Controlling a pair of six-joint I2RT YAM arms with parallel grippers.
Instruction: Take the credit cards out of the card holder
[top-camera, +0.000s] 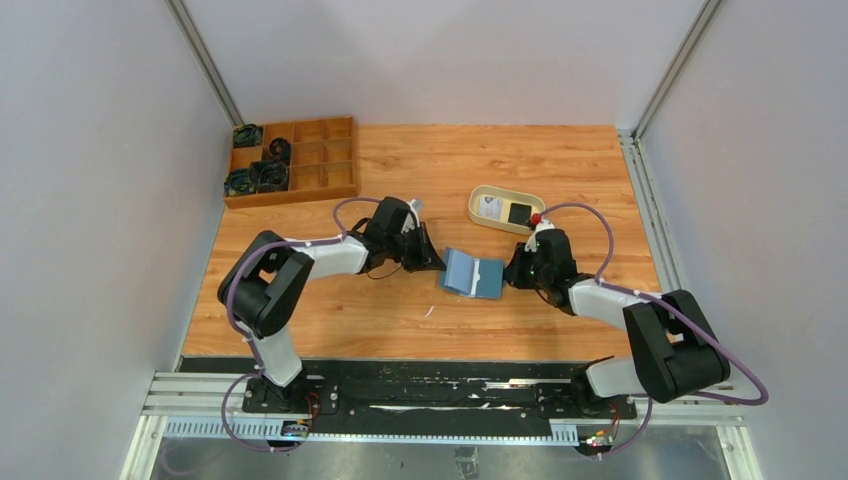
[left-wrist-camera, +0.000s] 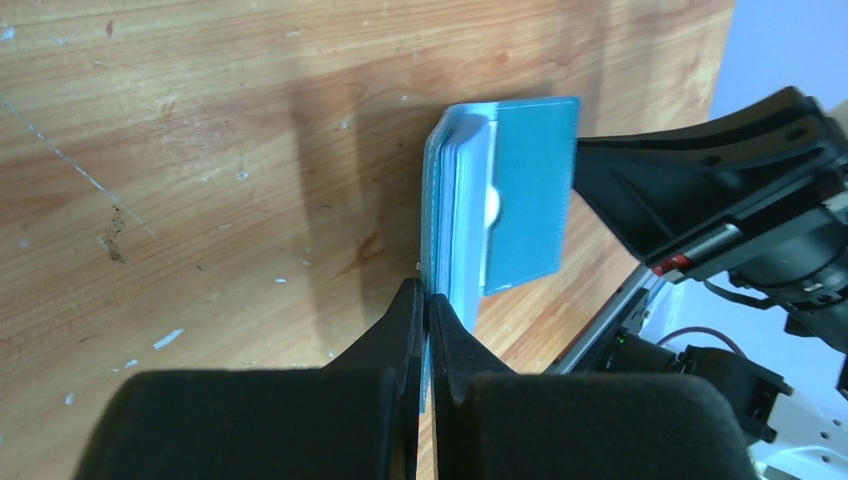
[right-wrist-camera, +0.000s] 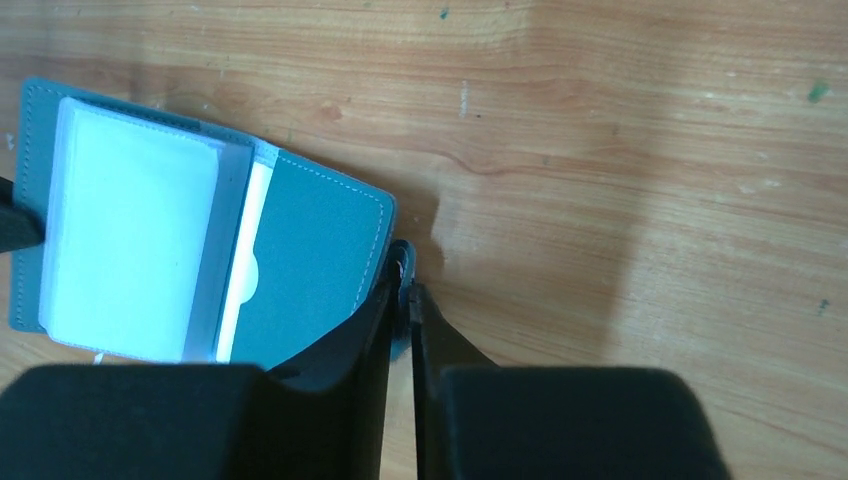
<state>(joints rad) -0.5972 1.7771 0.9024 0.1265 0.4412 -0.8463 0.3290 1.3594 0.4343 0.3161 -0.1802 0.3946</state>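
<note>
The teal-blue card holder (top-camera: 472, 273) lies open on the wooden table between both grippers. My left gripper (top-camera: 437, 262) is shut on its left flap's edge; in the left wrist view the gripper (left-wrist-camera: 425, 295) pinches the teal cover edge of the card holder (left-wrist-camera: 525, 200). My right gripper (top-camera: 511, 274) is opening slightly at the right flap's edge; in the right wrist view the gripper (right-wrist-camera: 405, 290) is at the corner of the card holder (right-wrist-camera: 315, 265). Inside, a pale slot stack (right-wrist-camera: 130, 240) and a white card edge (right-wrist-camera: 245, 275) at the thumb notch show.
A cream oval tray (top-camera: 480, 192) behind the right gripper holds a white card and a dark card, with a small red part of my right arm over its rim. A wooden compartment box (top-camera: 330, 185) with several dark round parts stands at the back left.
</note>
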